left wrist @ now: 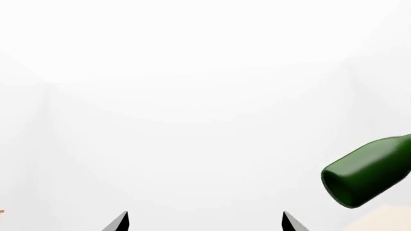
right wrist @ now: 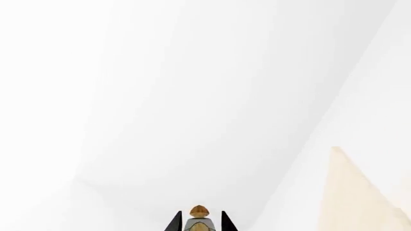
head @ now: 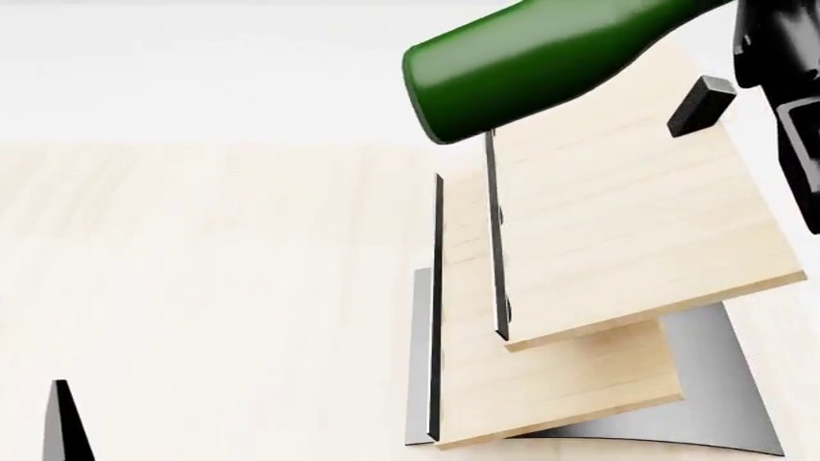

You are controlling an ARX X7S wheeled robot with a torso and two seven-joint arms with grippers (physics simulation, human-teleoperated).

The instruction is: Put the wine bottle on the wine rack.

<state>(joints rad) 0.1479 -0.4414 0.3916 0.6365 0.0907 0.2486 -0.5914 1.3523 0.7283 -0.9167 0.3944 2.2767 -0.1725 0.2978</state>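
Note:
The dark green wine bottle (head: 539, 53) is held on its side in the air, its base pointing left, just above the upper board of the wine rack (head: 615, 221). The rack has two slanted pale wood boards, a curved grey metal base (head: 724, 384) and a small black block (head: 701, 104). My right gripper (right wrist: 199, 220) is shut on the bottle's neck, with the cork-coloured top (right wrist: 199, 211) showing between the fingers. My left gripper (left wrist: 205, 222) is open and empty. The bottle's base (left wrist: 366, 173) shows to its side in the left wrist view.
The rack stands on a pale wood table (head: 205, 288). My right arm (head: 784, 67) is dark at the head view's upper right. One left fingertip (head: 60, 423) shows at the lower left. A pale wood board edge (right wrist: 359, 192) shows in the right wrist view.

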